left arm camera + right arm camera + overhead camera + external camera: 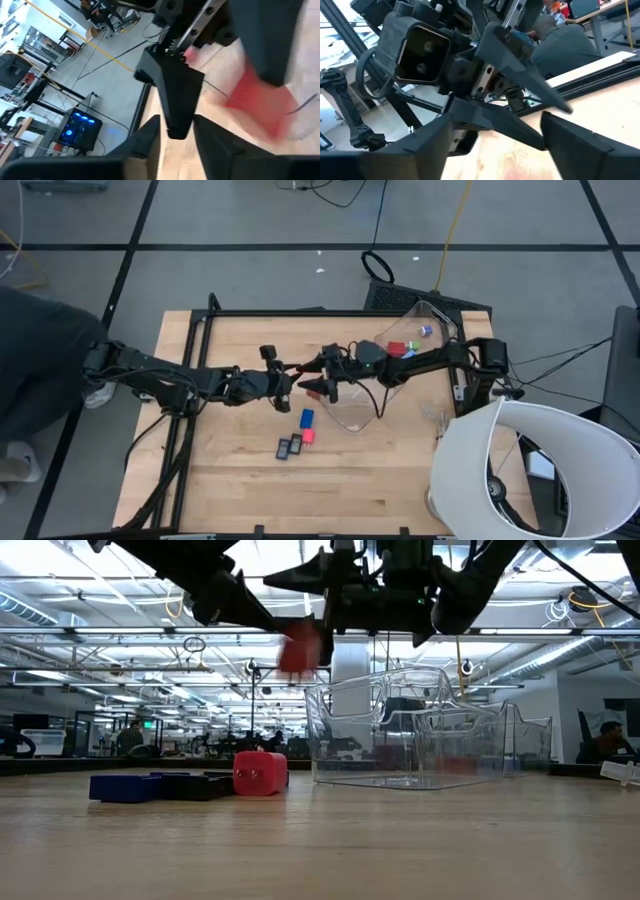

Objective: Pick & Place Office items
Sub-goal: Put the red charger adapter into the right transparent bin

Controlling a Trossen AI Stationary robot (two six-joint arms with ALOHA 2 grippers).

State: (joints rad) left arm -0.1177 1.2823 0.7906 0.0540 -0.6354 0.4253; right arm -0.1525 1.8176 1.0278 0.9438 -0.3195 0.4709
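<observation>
1. The left tool (290,369) has its fingers partly open, and a red block (298,648) sits blurred just at their tips, above the tabletop (240,480).
2. The right tool (326,387), fingers spread wide, faces it tip to tip beside the clear bin (400,395).
3. Blue block (306,417), red block and dark pieces (288,446) lie below both tools.

We see a light wood table (230,480), planked, grain visible, matt. The bin (400,740) is clear glossy plastic, smooth walls catching reflections. The red block (260,772) on the table looks like smooth plastic with a slight sheen; the blue block (125,787) beside it reads matt. Both arms wear dark matt plastic housings; the left gripper (291,374) fingers look the same.
</observation>
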